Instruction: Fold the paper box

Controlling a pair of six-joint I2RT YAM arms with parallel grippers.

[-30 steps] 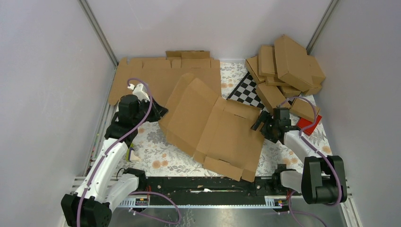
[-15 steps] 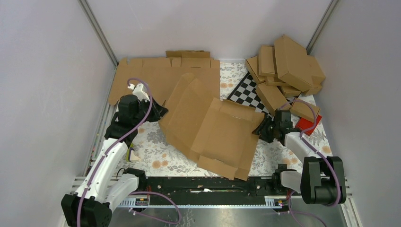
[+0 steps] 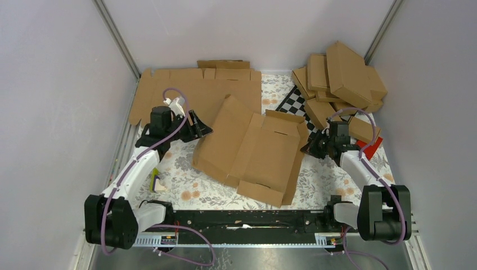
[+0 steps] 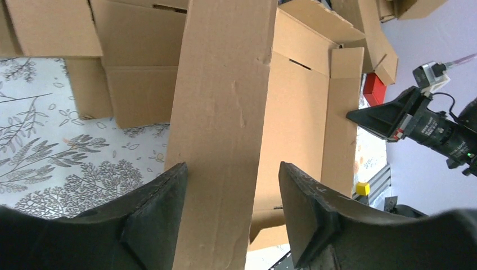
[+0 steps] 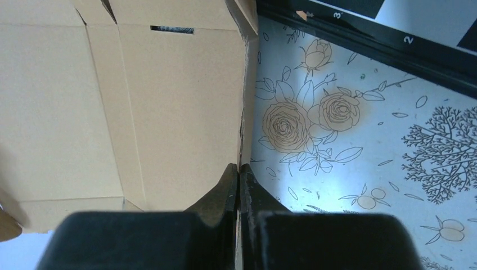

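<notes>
The paper box (image 3: 253,149) is a brown cardboard die-cut lying half folded mid-table, its lid panel tilted up on the left and its side walls partly raised. My left gripper (image 3: 205,130) stands open at the lid's left edge. In the left wrist view the lid panel (image 4: 225,84) runs between the parted fingers (image 4: 232,169), against the left one and apart from the right one. My right gripper (image 3: 309,147) is shut on the box's right side wall. In the right wrist view the thin wall edge (image 5: 246,112) is pinched between its fingers (image 5: 239,169).
Several folded boxes (image 3: 343,79) are piled at the back right, beside a checkered board (image 3: 295,107). Flat cardboard sheets (image 3: 185,90) lie at the back left. A red block (image 3: 368,147) sits by the right arm. A black rail (image 3: 242,219) runs along the near edge.
My left gripper has opened and moved down and to the right along the lid edge. My right gripper has shut on the right wall. The box has turned and shifted toward the back.
</notes>
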